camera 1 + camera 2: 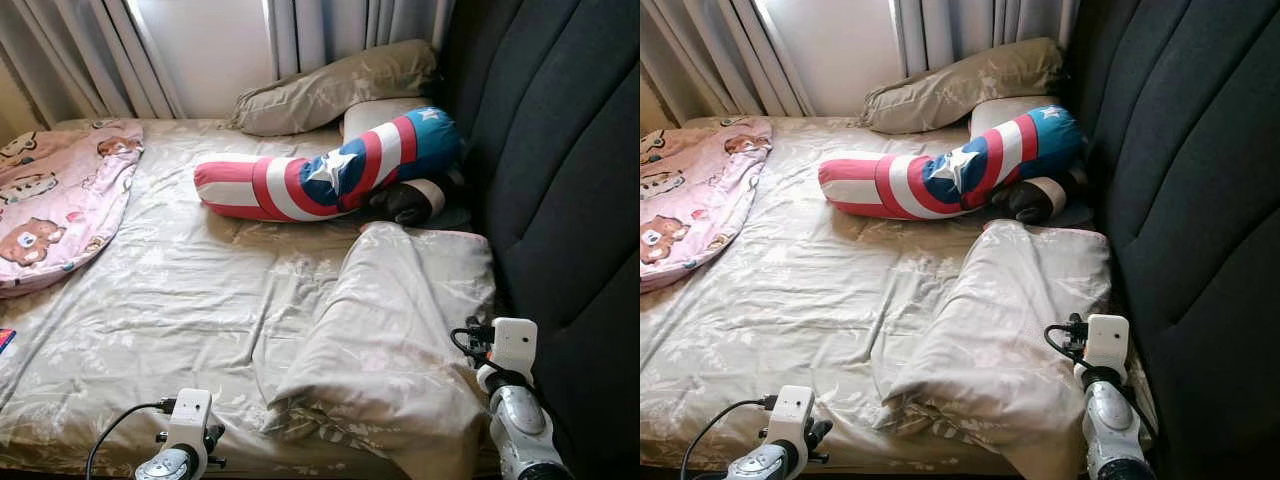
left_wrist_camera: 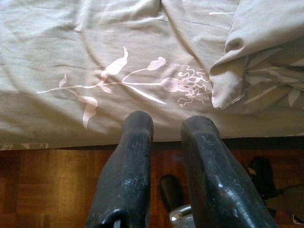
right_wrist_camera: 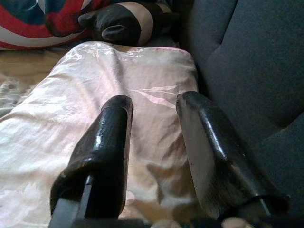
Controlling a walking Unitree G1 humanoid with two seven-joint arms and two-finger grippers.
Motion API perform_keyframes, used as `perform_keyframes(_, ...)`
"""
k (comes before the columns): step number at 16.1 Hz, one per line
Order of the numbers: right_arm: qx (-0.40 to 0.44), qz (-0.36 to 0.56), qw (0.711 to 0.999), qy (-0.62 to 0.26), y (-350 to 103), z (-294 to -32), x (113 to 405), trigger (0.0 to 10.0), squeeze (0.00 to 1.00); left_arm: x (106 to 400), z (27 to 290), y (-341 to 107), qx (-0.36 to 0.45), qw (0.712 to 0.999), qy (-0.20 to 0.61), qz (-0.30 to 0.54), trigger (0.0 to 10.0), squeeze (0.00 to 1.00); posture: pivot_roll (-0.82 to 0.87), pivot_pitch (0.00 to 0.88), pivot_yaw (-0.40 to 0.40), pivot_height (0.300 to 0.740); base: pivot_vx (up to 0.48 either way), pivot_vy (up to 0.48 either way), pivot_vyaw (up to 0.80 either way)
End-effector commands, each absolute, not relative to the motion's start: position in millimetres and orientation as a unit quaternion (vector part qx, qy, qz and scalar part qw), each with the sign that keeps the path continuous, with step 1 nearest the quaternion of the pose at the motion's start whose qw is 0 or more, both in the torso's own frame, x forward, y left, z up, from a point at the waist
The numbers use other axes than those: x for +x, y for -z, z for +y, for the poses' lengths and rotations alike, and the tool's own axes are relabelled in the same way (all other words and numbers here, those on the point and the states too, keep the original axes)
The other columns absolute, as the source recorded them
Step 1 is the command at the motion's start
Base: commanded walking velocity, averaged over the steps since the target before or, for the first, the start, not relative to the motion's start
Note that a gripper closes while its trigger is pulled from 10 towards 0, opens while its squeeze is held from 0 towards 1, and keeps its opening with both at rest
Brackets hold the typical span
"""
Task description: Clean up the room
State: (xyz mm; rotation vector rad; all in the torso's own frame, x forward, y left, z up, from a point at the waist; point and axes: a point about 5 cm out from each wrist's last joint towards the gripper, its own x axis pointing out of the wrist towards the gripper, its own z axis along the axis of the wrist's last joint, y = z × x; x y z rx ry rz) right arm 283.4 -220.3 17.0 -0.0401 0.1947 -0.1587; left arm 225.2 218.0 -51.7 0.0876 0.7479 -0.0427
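The right gripper [image 3: 154, 111] hovers parted and empty just above the folded beige blanket [image 1: 385, 340]; the left gripper [image 2: 167, 128], parted too, faces the bedsheet [image 2: 95, 42] edge.

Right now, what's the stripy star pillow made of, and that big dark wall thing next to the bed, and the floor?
The star-and-stripes bolster pillow looks like soft stuffed fabric with a slight sheen: it sags and bends. The dark headboard seems to be padded matte cloth, with puffy stitched panels. The floor looks like polished wood parquet: small brown blocks with grain.
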Motion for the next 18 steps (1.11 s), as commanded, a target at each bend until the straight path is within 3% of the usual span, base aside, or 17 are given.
perform_keyframes(1,-0.016,0.104,0.991,0.080,-15,-219,283,10.0,0.00,224,222,52,0.047,0.929,0.018,0.368,10.0,0.00,-0.11,0.000,0.012,0.740,0.000,0.000,0.00)
perform_keyframes(16,-0.006,0.189,0.975,0.120,7,-237,266,10.0,0.00,225,220,52,0.045,0.929,0.017,0.367,10.0,0.00,-0.11,0.000,0.013,0.740,0.000,-0.016,0.00)
perform_keyframes(18,-0.010,0.203,0.970,0.132,9,-239,264,10.0,0.00,225,220,52,0.044,0.929,0.017,0.367,10.0,0.00,-0.11,0.000,0.014,0.725,0.000,0.000,0.00)
